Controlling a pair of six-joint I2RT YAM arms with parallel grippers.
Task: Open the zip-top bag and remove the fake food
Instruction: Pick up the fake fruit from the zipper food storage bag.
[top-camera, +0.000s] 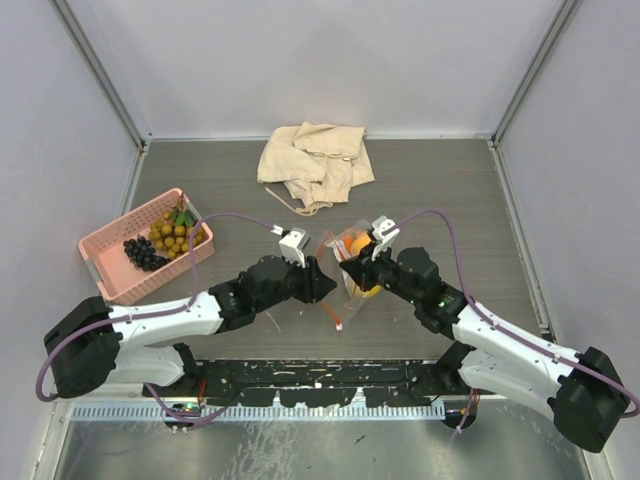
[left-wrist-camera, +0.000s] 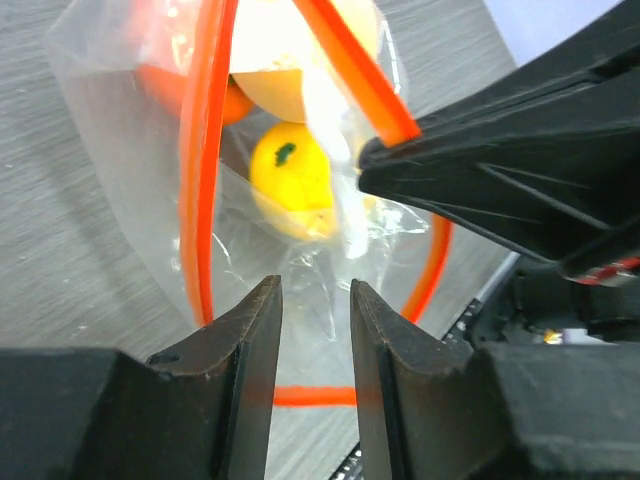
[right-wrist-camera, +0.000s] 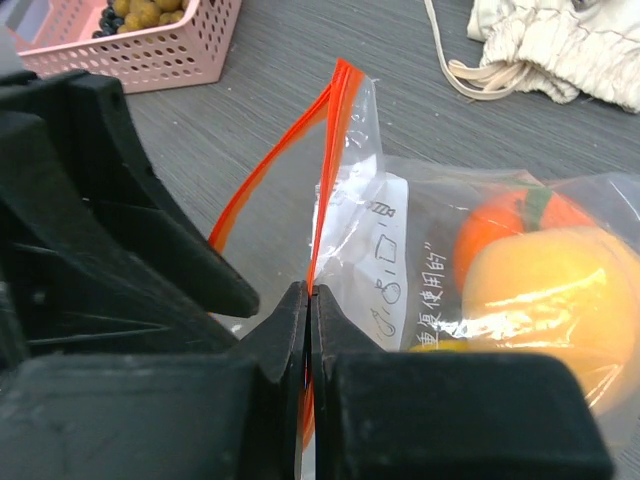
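Grey wood-grain table (top-camera: 450, 200) w/ zip-top bag (top-camera: 352, 290) mid, pale walls (top-camera: 330, 60)

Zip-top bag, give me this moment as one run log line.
zip-top bag: zip parted, fake food inside | right gripper: shut on its zip edge | left gripper: jaws apart at clear wall | pink basket: grapes, berry cluster

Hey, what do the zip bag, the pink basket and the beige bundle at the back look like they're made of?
The zip-top bag looks like thin see-through plastic film, glossy and crinkled. The basket appears to be rigid pink plastic with moulded mesh walls. The cloth seems to be soft matte fabric, folded and creased.
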